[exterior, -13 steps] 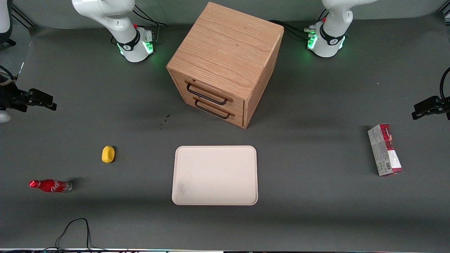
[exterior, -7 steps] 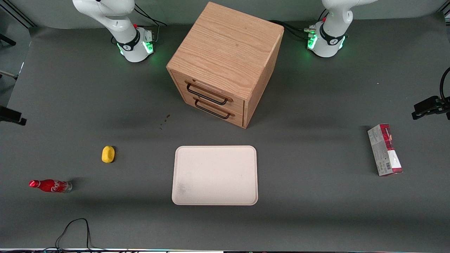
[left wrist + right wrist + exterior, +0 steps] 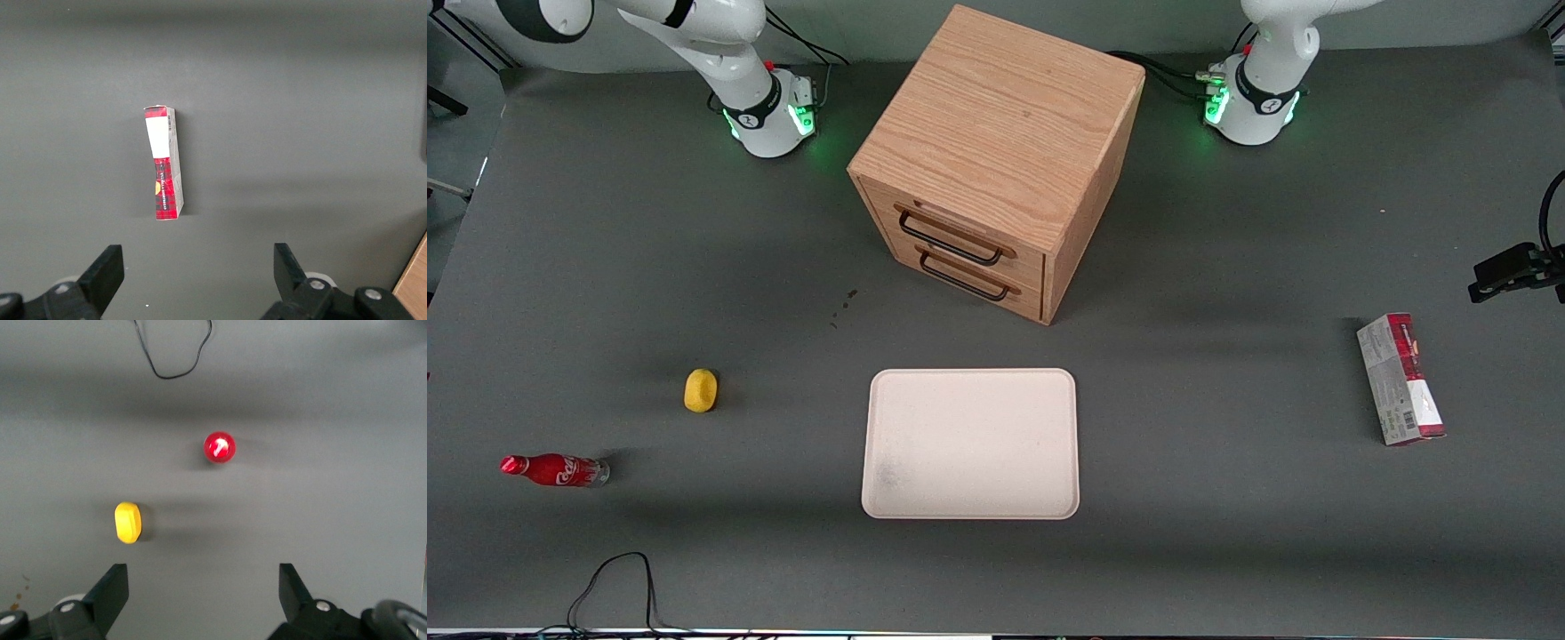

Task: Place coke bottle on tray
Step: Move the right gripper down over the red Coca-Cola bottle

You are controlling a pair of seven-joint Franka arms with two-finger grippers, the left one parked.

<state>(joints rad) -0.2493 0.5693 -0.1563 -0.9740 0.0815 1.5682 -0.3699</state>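
The hand [image 3: 203, 597] hung high above the surface [image 3: 1227, 498], fingers spread apart, empty. The coke bottle [image 3: 554, 469] stood toward the working arm's end, well apart from the tray [image 3: 971, 443].

Dark grey matte tabletop [image 3: 1227, 551] under soft overhead light; a wooden two-drawer cabinet [image 3: 996, 160] stands centrally.

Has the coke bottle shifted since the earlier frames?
No. The coke bottle keeps its spot relative to the tray and yellow object; the hand hangs open above them.
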